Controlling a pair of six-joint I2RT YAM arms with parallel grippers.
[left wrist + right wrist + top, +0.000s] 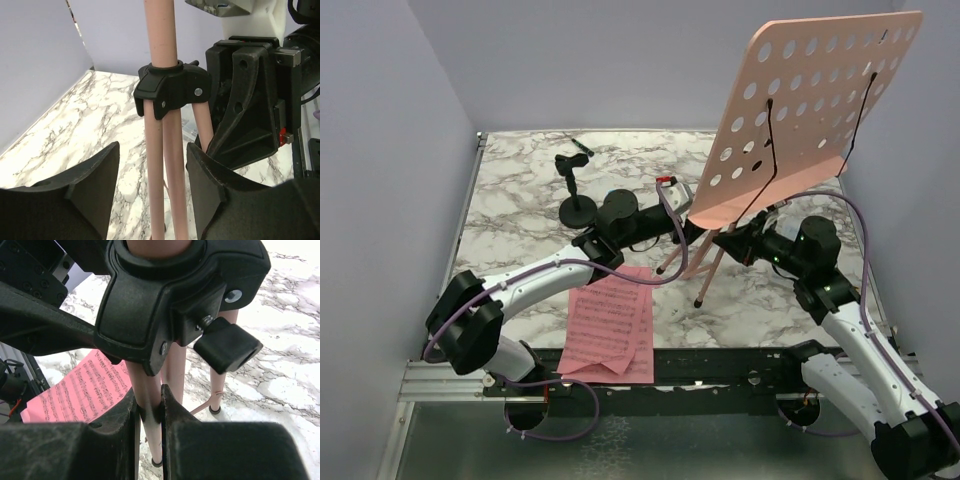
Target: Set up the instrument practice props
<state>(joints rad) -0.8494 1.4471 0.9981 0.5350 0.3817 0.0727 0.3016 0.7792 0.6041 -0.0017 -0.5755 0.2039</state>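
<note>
A salmon-pink metal music stand (pixel 810 110) with a hole-punched desk stands right of centre on a white and grey marbled table (pixel 520 190). Its thin pink tripod legs (pixel 170 175) meet at a black plastic collar (pixel 170 87) and their feet rest on the table.

The left gripper (pixel 152 155) reaches in from the near left. Its jaws stand apart, one on each side of two of the legs just below the collar, not squeezing them. The right gripper (pixel 149 405) comes from the near right, and its jaws are clamped on a single leg just under the collar.

Two pink sheet-music pages (pixel 610 325) lie flat and overlapping at the near edge of the table, to the near left of the stand's feet.

A small black round-based holder (pixel 578 208) stands on the table further back, left of the grippers.
</note>
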